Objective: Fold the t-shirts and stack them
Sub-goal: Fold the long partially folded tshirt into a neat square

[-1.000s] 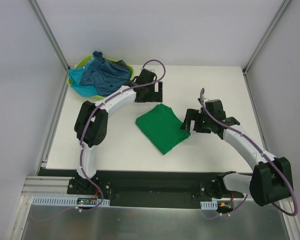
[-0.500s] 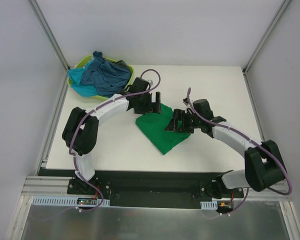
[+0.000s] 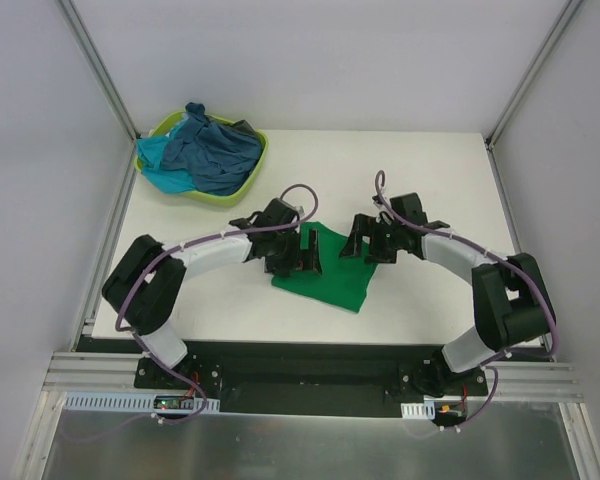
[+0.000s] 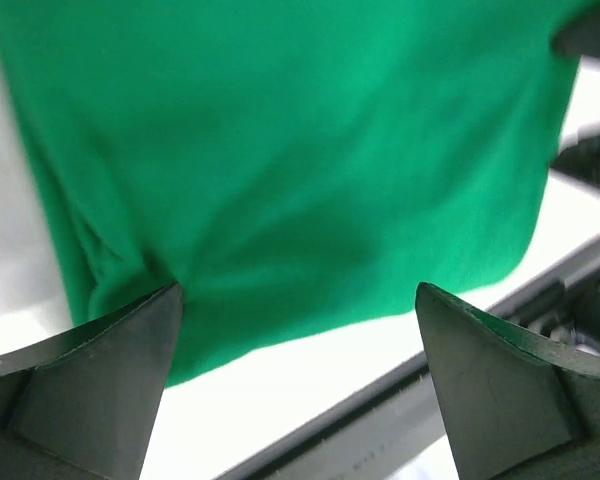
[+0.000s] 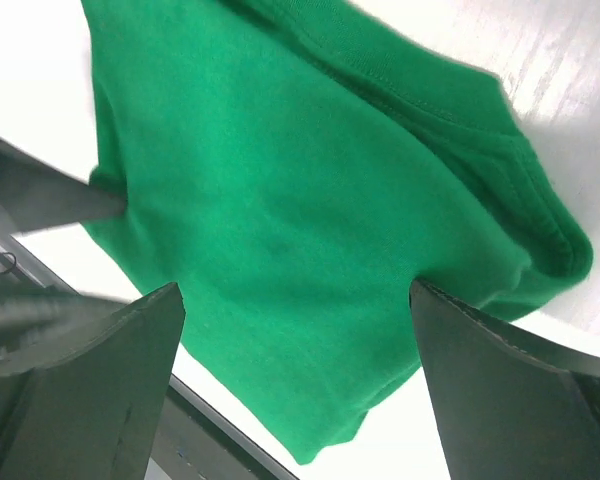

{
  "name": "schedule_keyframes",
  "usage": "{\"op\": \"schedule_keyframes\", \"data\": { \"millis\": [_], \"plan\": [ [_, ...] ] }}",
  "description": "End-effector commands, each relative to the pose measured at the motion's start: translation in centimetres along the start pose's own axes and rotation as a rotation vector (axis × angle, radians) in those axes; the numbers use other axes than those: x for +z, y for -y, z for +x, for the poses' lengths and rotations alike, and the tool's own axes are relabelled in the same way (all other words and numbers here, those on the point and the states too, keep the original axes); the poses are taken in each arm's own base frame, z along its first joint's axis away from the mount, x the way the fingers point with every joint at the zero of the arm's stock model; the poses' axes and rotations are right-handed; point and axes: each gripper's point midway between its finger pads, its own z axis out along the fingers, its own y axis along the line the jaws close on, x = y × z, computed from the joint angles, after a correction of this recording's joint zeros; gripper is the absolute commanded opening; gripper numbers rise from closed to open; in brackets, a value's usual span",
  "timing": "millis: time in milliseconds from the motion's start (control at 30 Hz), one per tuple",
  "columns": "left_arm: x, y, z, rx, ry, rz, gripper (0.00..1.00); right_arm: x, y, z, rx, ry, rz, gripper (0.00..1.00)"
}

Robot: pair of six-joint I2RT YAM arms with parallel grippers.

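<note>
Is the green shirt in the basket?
No, the green shirt lies flat on the table, apart from the basket.

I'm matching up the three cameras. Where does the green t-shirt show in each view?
Top external: the green t-shirt lies flat at mid-table, toward the near edge.
Left wrist: it fills the upper part of the picture.
Right wrist: it fills the middle, running from top to bottom.
Shared landmark: the white table shows bare beside the shirt's edge in every view.
</note>
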Motion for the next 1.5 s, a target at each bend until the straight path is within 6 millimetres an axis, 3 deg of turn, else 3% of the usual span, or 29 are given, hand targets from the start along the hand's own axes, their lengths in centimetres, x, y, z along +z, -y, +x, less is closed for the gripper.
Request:
{"op": "schedule_keyframes", "data": {
  "millis": [0,133,267,333,433,500,567,700,833,933,1067,1200,1233,1267,1300,1367,1467],
  "plan": [
    [-2.2,2.7,2.6,0.012,0.021,0.052,0.99,-2.7,-2.0,-2.2,-0.121,0.077,-0.023,0.96],
    [-4.5,2.7,1.4,0.044,0.134,0.038,0.99,-5.4,-1.5,-2.3,-0.15,0.172,0.047,0.96],
    [-5.9,0.6,-1.5,0.059,0.267,-0.08,0.99,-6.7,0.3,-2.8,-0.154,0.259,0.154,0.96],
    [-6.0,-0.7,-3.7,0.023,0.301,-0.115,0.99,-6.6,0.3,-3.3,-0.158,0.255,0.154,0.96],
    [-4.7,-2.4,-6.4,-0.028,0.277,-0.132,0.97,-5.5,0.1,-3.8,-0.14,0.215,0.135,0.96],
    [-3.9,-2.1,-8.2,-0.022,0.258,-0.107,0.91,-4.6,0.2,-4.3,-0.13,0.19,0.129,0.99],
    [-3.0,-1.9,-8.9,-0.014,0.23,-0.084,0.84,-3.7,0.6,-4.8,-0.119,0.169,0.14,0.95],
    [-1.4,-2.1,-9.6,-0.008,0.204,-0.089,0.72,-2.2,1.7,-4.9,-0.099,0.128,0.165,0.88],
    [-0.4,-2.1,-9.7,-0.01,0.176,-0.076,0.49,-1.3,2.0,-4.9,-0.094,0.105,0.163,0.76],
    [0.5,-2.0,-9.9,-0.005,0.157,-0.069,0.4,-1.0,2.4,-4.9,-0.098,0.099,0.173,0.74],
    [1.1,-2.1,-9.8,-0.009,0.139,-0.065,0.38,-0.8,2.6,-5.0,-0.102,0.098,0.184,0.71],
    [1.6,-2.3,-9.8,-0.01,0.13,-0.071,0.23,-0.5,2.8,-5.3,-0.104,0.098,0.193,0.68],
    [1.7,-2.3,-9.6,-0.011,0.121,-0.066,0.14,-0.4,2.8,-5.3,-0.103,0.095,0.192,0.67],
    [1.7,-2.2,-9.6,-0.011,0.12,-0.061,0.03,-0.3,2.8,-5.3,-0.1,0.091,0.19,0.63],
    [1.6,-2.1,-9.7,-0.01,0.123,-0.059,0.0,-0.2,2.8,-5.4,-0.1,0.089,0.186,0.57],
    [1.2,-2.0,-9.7,-0.007,0.129,-0.059,0.0,-0.1,2.7,-5.3,-0.097,0.082,0.178,0.48],
    [0.6,-1.8,-9.8,-0.003,0.147,-0.057,0.0,-0.1,2.7,-5.3,-0.092,0.085,0.18,0.26]
  ]
}}
